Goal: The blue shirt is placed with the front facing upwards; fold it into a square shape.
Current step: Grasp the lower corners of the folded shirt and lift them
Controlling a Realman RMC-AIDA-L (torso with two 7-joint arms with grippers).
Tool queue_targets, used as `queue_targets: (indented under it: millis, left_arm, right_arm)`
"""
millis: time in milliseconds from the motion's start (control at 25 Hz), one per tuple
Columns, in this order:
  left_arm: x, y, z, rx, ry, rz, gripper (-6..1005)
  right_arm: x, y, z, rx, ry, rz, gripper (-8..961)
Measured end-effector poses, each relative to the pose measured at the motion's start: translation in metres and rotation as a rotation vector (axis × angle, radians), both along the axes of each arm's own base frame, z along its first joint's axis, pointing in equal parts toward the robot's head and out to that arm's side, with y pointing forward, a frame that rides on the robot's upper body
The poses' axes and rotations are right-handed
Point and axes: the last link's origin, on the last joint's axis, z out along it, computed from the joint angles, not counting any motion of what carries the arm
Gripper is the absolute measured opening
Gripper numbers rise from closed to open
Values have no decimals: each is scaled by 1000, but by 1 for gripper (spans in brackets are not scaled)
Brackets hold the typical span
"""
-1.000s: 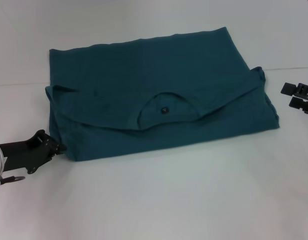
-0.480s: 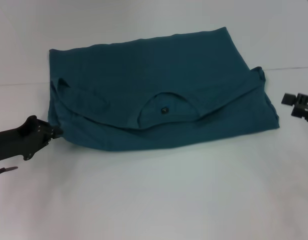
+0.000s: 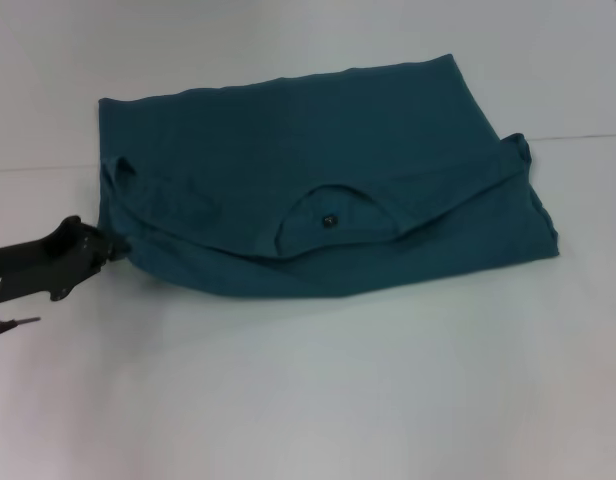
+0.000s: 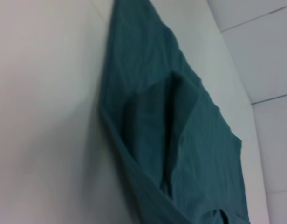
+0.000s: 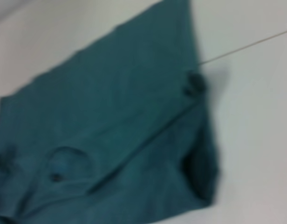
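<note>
1. Leftmost, the left gripper point(image 3: 113, 246) sits at the shirt's point(image 3: 318, 170) near-left corner, apparently pinching the fabric edge (jaws together on cloth, as far as the head view shows), probably to draw that side over.
2. Centrally, the shirt lies on the table point(image 3: 318, 400), already folded into a rough rectangle, collar point(image 3: 328, 218) facing up.
3. Right gripper: out of sight, so I cannot tell its state.

Your left tool point(image 3: 116, 246) has lifted the shirt's point(image 3: 318, 190) near-left corner; your right tool has left the head view.
</note>
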Motion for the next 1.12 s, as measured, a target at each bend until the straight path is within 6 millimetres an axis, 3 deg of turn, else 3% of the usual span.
queue_targets:
  millis: [160, 480, 880, 1120]
  left_arm:
    - [9, 8, 2, 8, 10, -32, 16]
    - [19, 12, -1, 5, 14, -64, 16]
    - [14, 9, -1, 7, 9, -52, 17]
    - [15, 8, -2, 5, 3, -54, 17]
  right_arm:
    - [-11, 18, -1, -50, -115, -29, 755]
    - [-30, 46, -37, -32, -209, 23, 747]
    - [-40, 58, -88, 1, -249, 64, 736]
    - [-35, 60, -112, -23, -303, 66, 730]
